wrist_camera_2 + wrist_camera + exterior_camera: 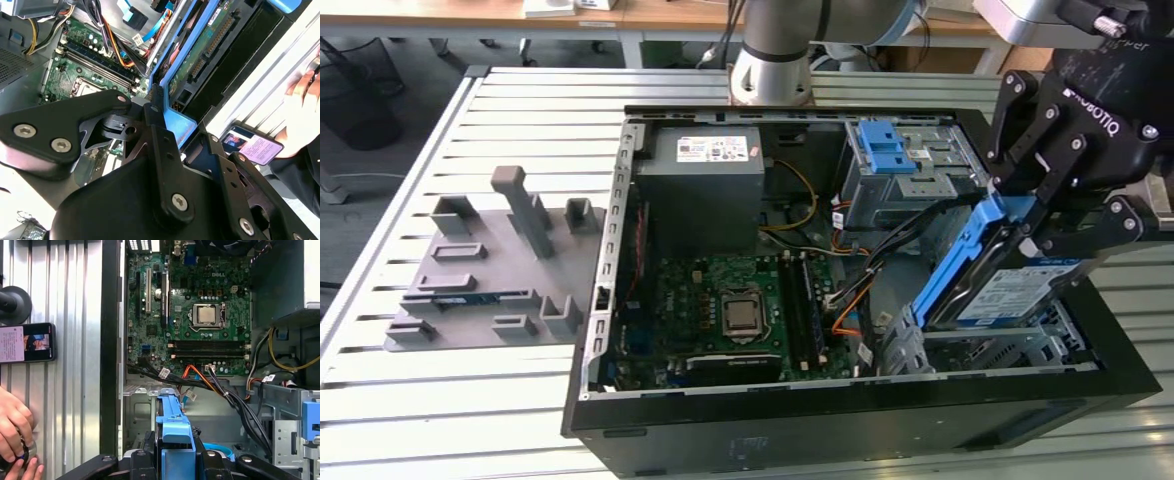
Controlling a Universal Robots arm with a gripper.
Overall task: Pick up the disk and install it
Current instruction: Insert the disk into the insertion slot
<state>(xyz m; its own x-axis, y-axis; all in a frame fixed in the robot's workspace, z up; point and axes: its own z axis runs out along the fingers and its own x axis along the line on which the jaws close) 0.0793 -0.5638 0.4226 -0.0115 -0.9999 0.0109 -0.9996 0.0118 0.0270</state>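
Blue plastic frames the disk point(1011, 290), and the pincer point(1041, 222) is clamped shut on the upper end of that frame. The disk hangs tilted at the exterior view's right, over the near corner of the black computer case point(854, 420). Its lower end is at the mouth of the grey metal bay point(987, 350); whether it has entered the bay cannot be told.

The likeliest trouble is a jam. Because the disk is tilted, the frame's edge could catch the bay's rim or rails and wedge. The grip is at 1 end only, so a push against a wedged frame could make the disk pivot or slip between the fingers point(155, 105).

A bundle of orange and black cables point(854, 295) runs between the motherboard point(734, 310) and the bay, just beside the disk's path. A loop could be pinched under the frame or dragged along with it.

In the first wrist view a person's hand point(12, 425) rests on the slatted counter point(454, 400), near a phone point(27, 342) and close to the case wall. A wide swing of the arm could meet it.
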